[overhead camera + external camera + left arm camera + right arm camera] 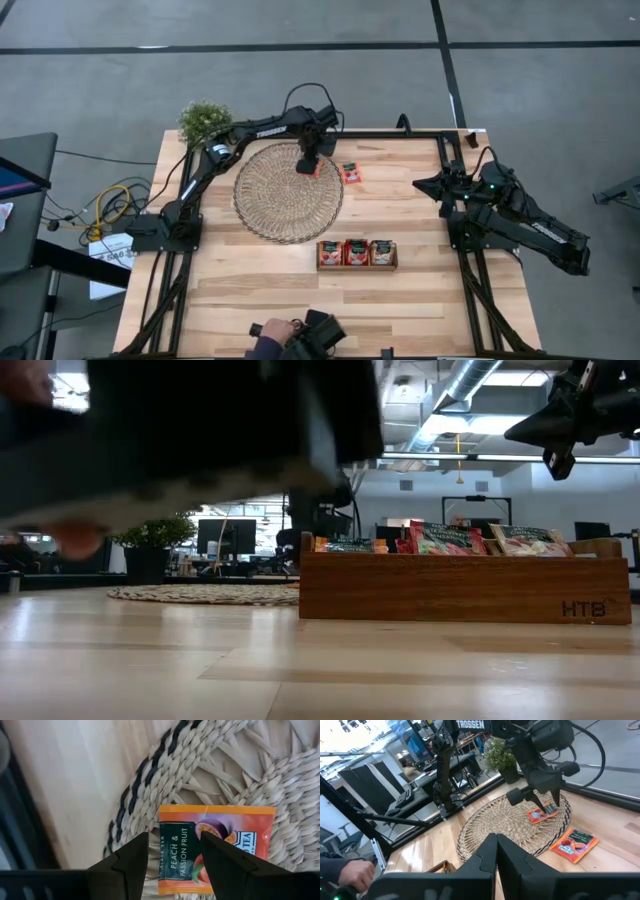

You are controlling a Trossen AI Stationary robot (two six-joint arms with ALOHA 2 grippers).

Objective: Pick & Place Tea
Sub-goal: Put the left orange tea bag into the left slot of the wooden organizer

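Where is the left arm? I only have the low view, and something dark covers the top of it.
Observer: The left gripper is over the round woven mat, near its rim.
Operator: Anything under it?
Observer: A peach and passion fruit tea sachet lies on the mat, between the open jaws.
Operator: Any other loose sachets?
Observer: One, a second sachet, on the bare table just beside the mat.

Bare table [260, 285] at 4 o'clock gives free room; the wooden tray [357, 254] and round woven mat [288, 192] block the middle.
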